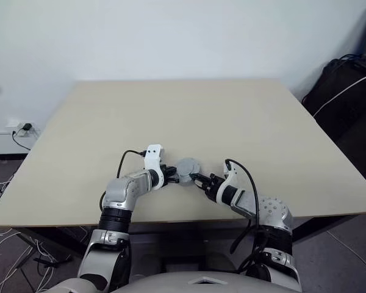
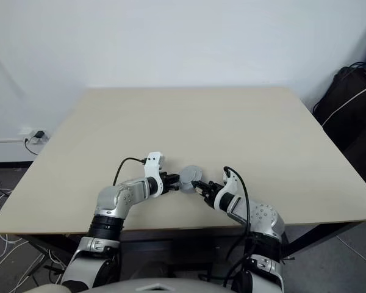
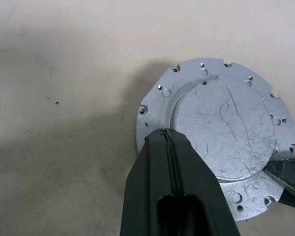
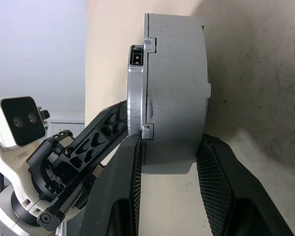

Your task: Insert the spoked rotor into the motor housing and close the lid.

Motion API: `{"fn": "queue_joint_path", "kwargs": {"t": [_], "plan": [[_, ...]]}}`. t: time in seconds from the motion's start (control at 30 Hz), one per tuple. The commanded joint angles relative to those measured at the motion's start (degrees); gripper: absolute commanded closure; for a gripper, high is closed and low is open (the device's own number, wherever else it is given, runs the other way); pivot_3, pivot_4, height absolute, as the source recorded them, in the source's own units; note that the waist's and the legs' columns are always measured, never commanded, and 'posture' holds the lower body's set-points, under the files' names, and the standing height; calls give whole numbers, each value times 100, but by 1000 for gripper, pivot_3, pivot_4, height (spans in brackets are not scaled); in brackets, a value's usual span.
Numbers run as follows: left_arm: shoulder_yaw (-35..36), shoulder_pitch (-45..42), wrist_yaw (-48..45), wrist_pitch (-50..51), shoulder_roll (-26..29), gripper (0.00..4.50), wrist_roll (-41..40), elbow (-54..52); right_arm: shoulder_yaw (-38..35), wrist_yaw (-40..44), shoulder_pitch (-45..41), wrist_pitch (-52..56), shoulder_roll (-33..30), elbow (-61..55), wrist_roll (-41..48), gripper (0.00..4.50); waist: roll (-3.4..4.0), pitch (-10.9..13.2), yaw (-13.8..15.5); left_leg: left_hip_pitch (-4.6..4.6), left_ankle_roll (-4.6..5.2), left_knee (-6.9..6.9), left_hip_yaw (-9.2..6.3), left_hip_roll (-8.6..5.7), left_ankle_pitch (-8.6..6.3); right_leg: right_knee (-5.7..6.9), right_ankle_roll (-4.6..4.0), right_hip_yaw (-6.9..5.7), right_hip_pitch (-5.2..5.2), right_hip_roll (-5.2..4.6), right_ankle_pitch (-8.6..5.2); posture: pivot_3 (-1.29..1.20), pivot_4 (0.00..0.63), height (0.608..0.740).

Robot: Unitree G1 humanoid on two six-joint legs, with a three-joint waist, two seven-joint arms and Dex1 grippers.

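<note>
Left eye view: motor (image 1: 188, 169) is sitting near table's (image 1: 244, 122) front edge. Clenched left gripper (image 1: 172, 174) is touching its rim; right gripper (image 4: 169, 162) is grasping the motor.

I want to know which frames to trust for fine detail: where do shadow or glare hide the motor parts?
Left wrist view: the silver disc is evenly lit, scratches sharp, a soft shadow lying on the table beside it. Right wrist view: the grey assembly's side is clear, the right gripper's fingers dark. Head views: it is too small for detail.
</note>
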Motion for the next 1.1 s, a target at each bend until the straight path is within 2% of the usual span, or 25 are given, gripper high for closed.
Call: {"fn": "queue_joint_path", "kwargs": {"t": [0.03,0.2,0.37,0.47,0.67,0.77,0.9,1.1], "plan": [[-239,7,-129,115,-199,4500,-128,-65,189,134,-34,-41,293,-271,349,3202,0,0,0,0,0,0,-1,0,0,0,0,0,0,0,0,0,0,740],[-203,57,-138,27,-212,4500,-159,-201,193,74,38,-58,273,-299,351,3203,1,1,-1,-1,0,-2,-1,0,0,0,2,0,-1,1,1,0,0,740],[589,372,242,-1021,-650,4500,-447,-861,37,16,176,-79,330,-507,546,3203,-5,14,-2,-19,0,-4,-1,1,-1,-3,2,1,-20,-27,1,0,0,740],[1121,655,411,-1278,-862,4500,-968,-1395,-93,-50,282,-118,381,-614,745,3203,-15,20,-21,-84,-12,-2,-1,7,7,6,-2,5,-88,-27,6,0,0,740],[1849,1530,380,-691,-1032,4500,-2753,-2020,-187,-139,403,-152,444,-762,1100,3203,-3,17,-35,-92,-10,-12,2,14,1,3,-15,3,-101,-26,6,0,0,740],[2033,2062,614,-184,-1215,3943,-3878,-2116,-164,-230,345,-126,469,-905,1285,3203,-5,22,-41,-92,1,-8,4,12,-5,-1,-14,1,-98,-26,5,0,0,740],[1891,2647,827,-7,-1470,2597,-4859,-2140,-103,-370,160,-78,499,-1092,1622,3203,-6,35,-11,-94,4,9,-2,7,-3,-2,-18,-10,-87,-25,1,0,0,740],[1382,2980,832,-349,-1544,636,-5409,-2083,224,-620,98,137,434,-1250,2035,3203,-2,39,-47,-83,3,19,14,12,3,1,-20,-5,-77,19,-1,0,0,740]]}}
